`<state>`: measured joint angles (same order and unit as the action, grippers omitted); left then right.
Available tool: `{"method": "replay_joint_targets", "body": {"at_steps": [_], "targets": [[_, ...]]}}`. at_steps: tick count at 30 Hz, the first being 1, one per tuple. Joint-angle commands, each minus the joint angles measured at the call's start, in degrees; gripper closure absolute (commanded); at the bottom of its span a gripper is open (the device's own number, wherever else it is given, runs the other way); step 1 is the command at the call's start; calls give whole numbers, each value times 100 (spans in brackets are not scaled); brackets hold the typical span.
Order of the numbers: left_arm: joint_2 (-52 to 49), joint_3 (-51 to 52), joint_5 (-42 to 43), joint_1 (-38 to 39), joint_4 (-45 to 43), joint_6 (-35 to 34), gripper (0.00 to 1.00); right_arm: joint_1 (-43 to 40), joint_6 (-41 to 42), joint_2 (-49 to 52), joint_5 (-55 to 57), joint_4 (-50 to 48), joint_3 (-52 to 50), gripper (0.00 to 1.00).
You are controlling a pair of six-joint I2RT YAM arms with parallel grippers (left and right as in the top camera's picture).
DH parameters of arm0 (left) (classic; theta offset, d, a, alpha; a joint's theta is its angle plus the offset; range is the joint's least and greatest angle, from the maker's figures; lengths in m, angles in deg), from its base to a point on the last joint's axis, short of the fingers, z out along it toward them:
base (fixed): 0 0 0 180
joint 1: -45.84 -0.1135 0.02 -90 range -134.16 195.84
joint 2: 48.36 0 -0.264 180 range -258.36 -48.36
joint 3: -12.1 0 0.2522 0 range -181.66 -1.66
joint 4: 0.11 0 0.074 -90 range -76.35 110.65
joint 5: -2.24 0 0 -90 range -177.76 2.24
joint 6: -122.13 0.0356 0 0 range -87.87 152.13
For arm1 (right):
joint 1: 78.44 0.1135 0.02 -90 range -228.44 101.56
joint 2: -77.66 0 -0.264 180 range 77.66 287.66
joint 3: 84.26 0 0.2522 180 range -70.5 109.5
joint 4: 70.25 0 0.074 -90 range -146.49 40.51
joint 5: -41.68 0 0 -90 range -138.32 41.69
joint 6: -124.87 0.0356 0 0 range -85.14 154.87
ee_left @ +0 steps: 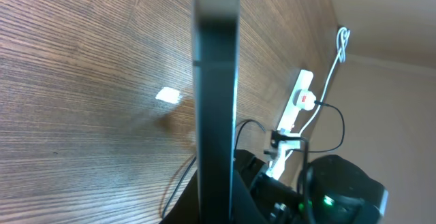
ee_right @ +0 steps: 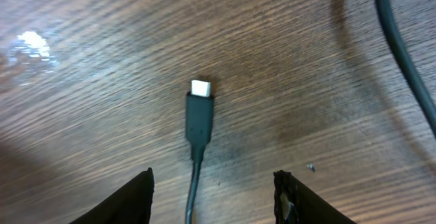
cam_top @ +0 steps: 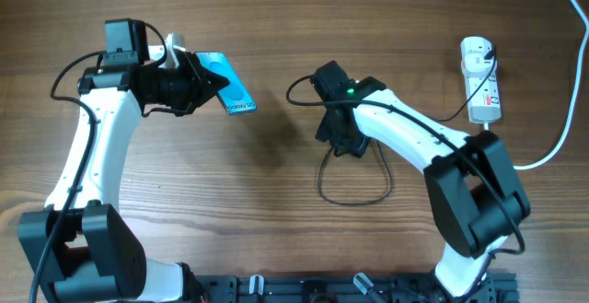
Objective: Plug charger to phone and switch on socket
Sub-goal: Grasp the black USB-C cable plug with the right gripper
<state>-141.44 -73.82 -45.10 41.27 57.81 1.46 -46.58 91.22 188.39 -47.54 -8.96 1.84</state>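
The phone (cam_top: 232,84), cyan screen up, is held off the table at the upper left by my left gripper (cam_top: 208,84), which is shut on it. In the left wrist view the phone (ee_left: 216,94) shows edge-on as a dark upright bar. The charger is a thin black cable looping on the table (cam_top: 354,192). Its dark connector with a silver tip (ee_right: 199,118) lies flat on the wood. My right gripper (ee_right: 212,180) is open just behind the connector, a finger on each side of the cable, not touching it. In the overhead view the right gripper (cam_top: 337,137) is at mid-table. The socket (cam_top: 481,80) lies at the far right.
A thick white cord (cam_top: 561,137) runs from the socket along the right edge. A white adapter (cam_top: 476,56) is plugged into the strip, with the black cable leaving it. The socket also shows in the left wrist view (ee_left: 300,98). Another stretch of black cable (ee_right: 402,54) crosses the right wrist view.
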Motion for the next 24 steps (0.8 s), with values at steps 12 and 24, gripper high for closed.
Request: {"method": "replay_joint_targets", "body": {"at_steps": [12, 24], "targets": [[131, -26, 72, -26, -15, 90, 96, 15, 81, 533, 87, -168, -74, 62], [131, -26, 72, -26, -15, 90, 96, 15, 66, 533, -219, -170, -74, 76]]}}
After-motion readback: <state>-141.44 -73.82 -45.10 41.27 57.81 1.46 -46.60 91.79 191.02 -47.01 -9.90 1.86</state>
